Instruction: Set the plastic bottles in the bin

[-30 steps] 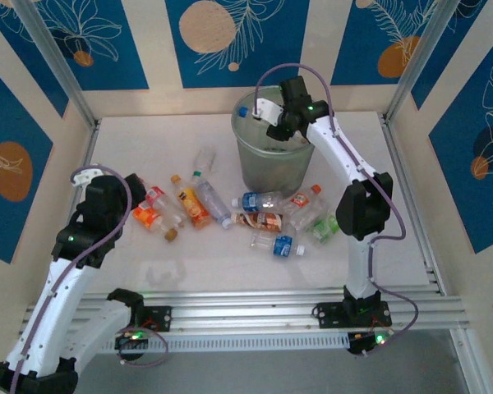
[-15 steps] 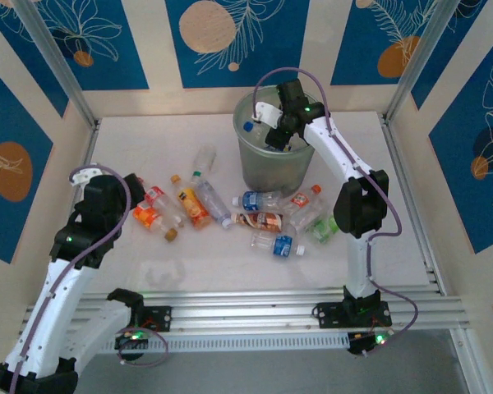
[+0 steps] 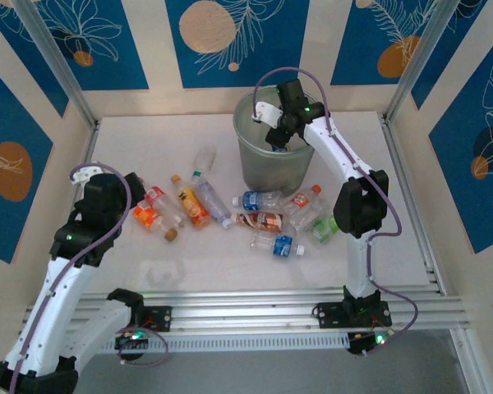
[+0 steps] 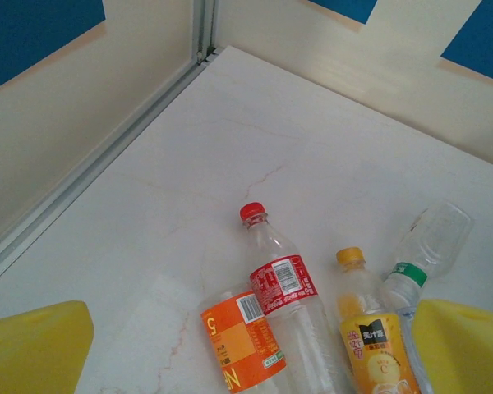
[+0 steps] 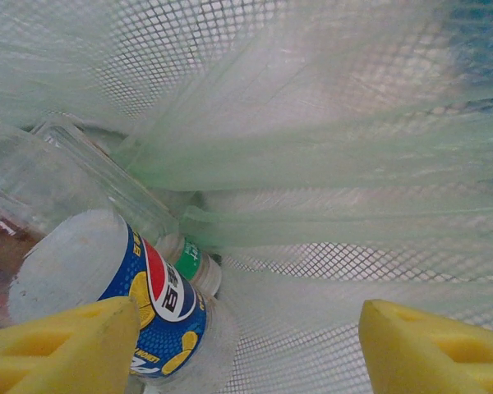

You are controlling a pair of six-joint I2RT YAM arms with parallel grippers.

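Note:
The bin (image 3: 248, 161), a grey-green mesh wastebasket, stands at the back of the table. My right gripper (image 3: 276, 136) reaches down inside it. It is open (image 5: 246, 351), and a blue-labelled bottle (image 5: 152, 300) lies loose on the mesh beside its left pad (image 5: 62, 349). A green-capped bottle (image 5: 189, 261) lies behind that. Several plastic bottles lie on the table in front of the bin, among them a blue-labelled one (image 3: 260, 199) and a brown-labelled one (image 3: 259, 220). My left gripper (image 4: 246, 353) hangs open over a red-labelled bottle (image 4: 283, 287), an orange-labelled one (image 4: 242, 341) and a yellow-labelled one (image 4: 374, 345).
A clear bottle (image 3: 204, 158) lies against another bottle to the left of the bin. Metal frame posts (image 3: 70, 90) and patterned walls close in the table on three sides. A rail (image 3: 271, 308) runs along the near edge.
My right gripper has dropped from the bin's rim down into the bin and opened. The blue-capped bottle it held now lies inside. The left arm has not moved.

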